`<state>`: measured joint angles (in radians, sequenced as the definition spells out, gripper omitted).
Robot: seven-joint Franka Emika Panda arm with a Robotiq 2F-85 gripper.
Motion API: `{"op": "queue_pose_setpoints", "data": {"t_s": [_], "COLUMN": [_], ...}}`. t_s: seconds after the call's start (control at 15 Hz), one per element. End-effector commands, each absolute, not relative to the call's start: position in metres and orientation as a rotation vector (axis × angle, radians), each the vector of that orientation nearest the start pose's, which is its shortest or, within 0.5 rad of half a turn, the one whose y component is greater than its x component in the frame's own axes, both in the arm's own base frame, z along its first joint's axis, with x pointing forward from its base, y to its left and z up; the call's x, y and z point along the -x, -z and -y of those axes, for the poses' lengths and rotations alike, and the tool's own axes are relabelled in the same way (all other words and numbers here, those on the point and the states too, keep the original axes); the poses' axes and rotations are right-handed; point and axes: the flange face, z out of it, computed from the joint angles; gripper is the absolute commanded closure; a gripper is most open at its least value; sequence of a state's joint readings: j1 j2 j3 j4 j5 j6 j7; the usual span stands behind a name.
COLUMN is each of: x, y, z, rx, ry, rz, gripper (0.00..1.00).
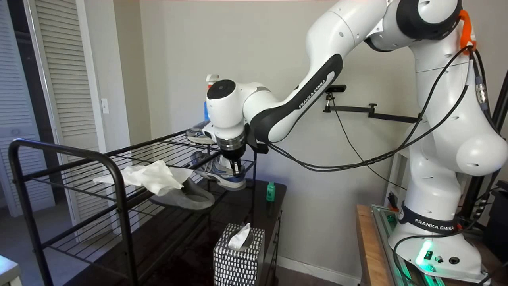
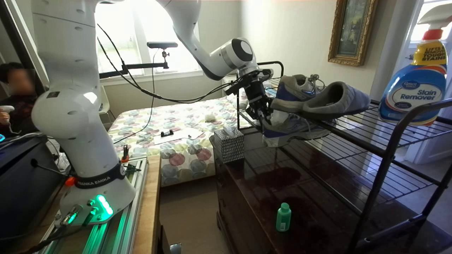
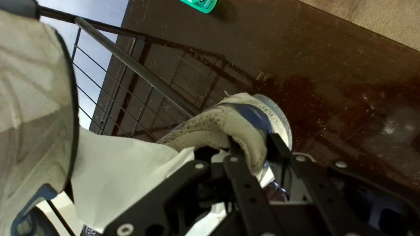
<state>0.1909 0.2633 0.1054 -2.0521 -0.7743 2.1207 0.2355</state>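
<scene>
Your hand (image 3: 254,143) is clamped across the heel of the grey-and-blue sneaker (image 2: 296,127), which is below the upper shelf (image 2: 353,138) of the rack (image 2: 372,197), heel jutting over the dark dresser (image 2: 266,187). Gripping looks done, release not yet; whether the rack bears any of its weight, you can't tell.

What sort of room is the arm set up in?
Most likely a home bedroom, judging by the fabric-covered white bed printed with coloured circles, the dark brown, wooden-looking dresser with drawers, and the pale, slatted louvred doors, perhaps a closet's.
</scene>
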Motion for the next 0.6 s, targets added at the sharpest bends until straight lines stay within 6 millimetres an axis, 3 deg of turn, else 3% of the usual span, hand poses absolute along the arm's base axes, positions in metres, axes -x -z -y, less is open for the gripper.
{"op": "queue_pose_setpoints", "data": {"t_s": [0.0,0.53], "x": [-0.5713,-0.5751], "y": [-0.3036,-0.2954], "z": [-0.1403,-0.147], "rx": [-2.426,-2.429], "ry": [-0.017,-0.043], "rz": [-0.697,-0.706], "gripper": [0.94,0.94]}}
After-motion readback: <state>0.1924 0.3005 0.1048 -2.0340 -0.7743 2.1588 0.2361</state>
